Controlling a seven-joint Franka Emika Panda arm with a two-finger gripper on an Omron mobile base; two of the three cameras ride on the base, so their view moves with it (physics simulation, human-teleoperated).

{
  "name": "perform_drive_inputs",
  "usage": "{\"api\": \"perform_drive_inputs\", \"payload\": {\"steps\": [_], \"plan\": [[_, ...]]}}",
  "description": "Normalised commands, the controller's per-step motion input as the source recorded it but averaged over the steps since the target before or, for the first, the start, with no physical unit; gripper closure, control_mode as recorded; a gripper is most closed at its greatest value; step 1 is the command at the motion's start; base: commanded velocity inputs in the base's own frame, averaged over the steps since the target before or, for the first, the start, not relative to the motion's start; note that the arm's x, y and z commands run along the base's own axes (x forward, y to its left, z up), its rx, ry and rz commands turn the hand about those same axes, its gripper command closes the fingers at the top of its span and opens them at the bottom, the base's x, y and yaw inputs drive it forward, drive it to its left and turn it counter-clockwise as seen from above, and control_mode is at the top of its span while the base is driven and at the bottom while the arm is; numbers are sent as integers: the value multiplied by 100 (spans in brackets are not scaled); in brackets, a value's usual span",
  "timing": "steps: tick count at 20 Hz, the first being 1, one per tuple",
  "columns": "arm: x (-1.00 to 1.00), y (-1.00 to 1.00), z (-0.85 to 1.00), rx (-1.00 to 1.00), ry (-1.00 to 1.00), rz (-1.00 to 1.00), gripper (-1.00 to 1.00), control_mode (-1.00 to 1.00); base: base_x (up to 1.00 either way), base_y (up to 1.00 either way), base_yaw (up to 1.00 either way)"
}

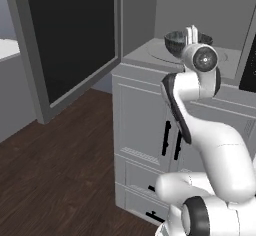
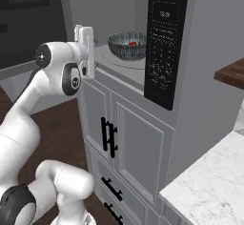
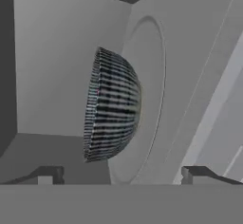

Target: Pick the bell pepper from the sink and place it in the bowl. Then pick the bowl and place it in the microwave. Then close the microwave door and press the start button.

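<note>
The bowl (image 2: 127,46) stood on the round turntable plate (image 2: 123,62) inside the microwave (image 2: 143,38), with the bell pepper (image 2: 133,43) resting in it as a small red spot below the rim. The gripper (image 3: 122,174) hung just outside the cavity mouth, in front of the bowl and apart from it; its fingers (image 3: 47,174) were spread wide, one to either side of the bowl in the hand view, and pinched nothing. The microwave door (image 1: 70,45) stood swung fully open, away from the bowl on the side opposite the black control strip (image 2: 164,40). By this evidence the placing of the bowl was complete, and the step in hand was judged to be the retreat that precedes closing the door. The next move would call for drawing the hand clear of the cavity, carrying it round behind the far edge of the door, and pushing the door toward the bowl until it latched; only then could the start button on the control strip be pressed.
</note>
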Motion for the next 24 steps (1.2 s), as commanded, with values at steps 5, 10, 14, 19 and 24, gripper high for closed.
{"api": "perform_drive_inputs", "payload": {"steps": [5, 10, 14, 19, 24], "plan": [[-97, 46, 16, 5, -14, 0, -100, -100, 0, 0, 0], [-100, 38, 6, 15, -14, -2, -100, -100, 0, 0, 0], [-89, 52, 25, 0, -20, -1, -100, -100, 0, 0, 0], [-87, 51, 21, -1, -4, -11, -100, -100, 0, 0, 0], [-100, 42, 24, 2, 0, -18, -100, -100, 0, 0, 0]]}}
